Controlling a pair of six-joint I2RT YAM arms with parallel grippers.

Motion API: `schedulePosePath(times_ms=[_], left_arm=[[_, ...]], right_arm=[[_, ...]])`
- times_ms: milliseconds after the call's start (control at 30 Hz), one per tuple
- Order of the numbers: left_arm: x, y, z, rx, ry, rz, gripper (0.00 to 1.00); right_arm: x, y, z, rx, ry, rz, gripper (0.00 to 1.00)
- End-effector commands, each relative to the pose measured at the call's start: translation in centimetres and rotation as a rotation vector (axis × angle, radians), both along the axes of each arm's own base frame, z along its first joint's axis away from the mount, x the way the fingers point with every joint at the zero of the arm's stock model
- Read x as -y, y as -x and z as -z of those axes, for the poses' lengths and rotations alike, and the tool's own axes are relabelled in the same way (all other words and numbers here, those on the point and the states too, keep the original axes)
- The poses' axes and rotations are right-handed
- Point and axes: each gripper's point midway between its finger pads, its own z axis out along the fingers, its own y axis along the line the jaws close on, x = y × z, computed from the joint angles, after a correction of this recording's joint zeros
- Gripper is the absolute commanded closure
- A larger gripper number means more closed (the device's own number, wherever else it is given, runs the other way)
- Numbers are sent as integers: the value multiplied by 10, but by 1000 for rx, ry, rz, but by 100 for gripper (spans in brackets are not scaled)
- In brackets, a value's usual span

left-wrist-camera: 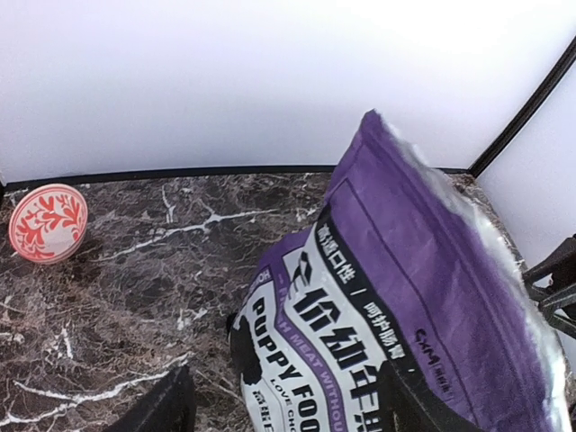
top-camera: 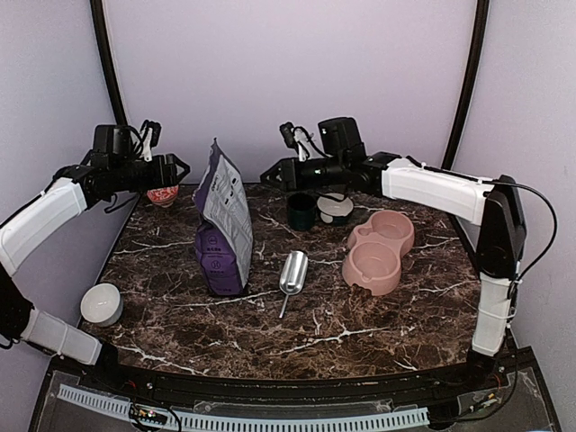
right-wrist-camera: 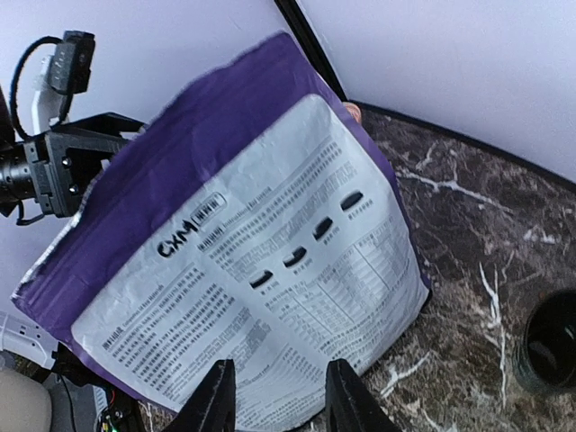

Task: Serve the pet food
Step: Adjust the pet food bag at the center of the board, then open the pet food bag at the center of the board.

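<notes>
- Pet food pellets are hidden in every view, so where they lie relative to either pair of jaws cannot be told.
- Purple bag (top-camera: 222,225) stands upright.
- Left gripper (top-camera: 180,168) hovers left of the bag's top, apart from it, jaws wide and empty.
- Right gripper (top-camera: 267,174) hovers right of the bag's top, jaws narrowly parted, gripping nothing.
- Metal scoop (top-camera: 292,273) lies right of the bag's foot, with the pink double bowl (top-camera: 380,252) farther right.
</notes>
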Motion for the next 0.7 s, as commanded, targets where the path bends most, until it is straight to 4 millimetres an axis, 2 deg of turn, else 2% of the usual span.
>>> schedulePosePath(times_ms=[0, 167, 267, 467, 667], left_arm=[[16, 11, -43, 74, 100, 78, 29], [27, 11, -50, 84, 144, 131, 29], [38, 15, -53, 90, 183, 191, 29], [51, 21, -60, 92, 250, 262, 29], [61, 24, -57, 73, 269, 305, 29]], right_arm=[[-10, 7, -65, 19, -195, -43, 64], [-22, 13, -96, -27, -329, -111, 60], [-28, 16, -108, -65, -400, -145, 58], [-39, 20, -118, -111, -464, -191, 53], [-46, 21, -119, -110, -472, -205, 52]])
